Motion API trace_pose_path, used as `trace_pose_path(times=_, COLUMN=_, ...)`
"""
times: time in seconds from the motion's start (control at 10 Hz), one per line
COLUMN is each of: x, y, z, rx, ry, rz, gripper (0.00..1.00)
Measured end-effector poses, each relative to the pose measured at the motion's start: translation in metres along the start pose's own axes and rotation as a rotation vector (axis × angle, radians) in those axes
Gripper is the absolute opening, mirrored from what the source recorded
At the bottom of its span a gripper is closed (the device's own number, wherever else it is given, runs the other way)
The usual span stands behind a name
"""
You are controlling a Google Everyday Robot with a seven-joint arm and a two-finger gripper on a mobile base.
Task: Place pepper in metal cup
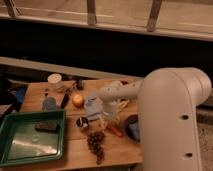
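The wooden table (120, 152) stands below a dark window wall. My gripper (104, 116) hangs over its middle; whether it grasps anything I cannot tell. The pepper (114, 129) lies near at five o'clock, the metal cup (81, 122) at nine, grapes (95, 142) at six.

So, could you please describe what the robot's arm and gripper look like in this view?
The arm is smooth, cream-white and bulky, with rounded cylindrical links and two small dark dots on its nearest casing. The gripper, above the middle of the table, looks equally pale; no cables or markings show.
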Motion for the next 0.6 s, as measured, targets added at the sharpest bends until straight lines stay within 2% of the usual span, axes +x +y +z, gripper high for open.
trace_pose_path(times=0.3, x=0.0004, y=-0.0024, z=-0.0042, rx=-0.001, ry=-0.002, rz=0.003, gripper=0.05)
trace_pose_path(times=0.4, x=-0.0003, y=-0.0009, z=-0.0044, rx=-0.003, ry=-0.004, rz=0.001, gripper=0.0)
trace_pose_path(times=0.6, x=-0.0009, y=-0.0016, z=-0.0072, rx=0.004, ry=-0.008, rz=-0.001, gripper=0.0)
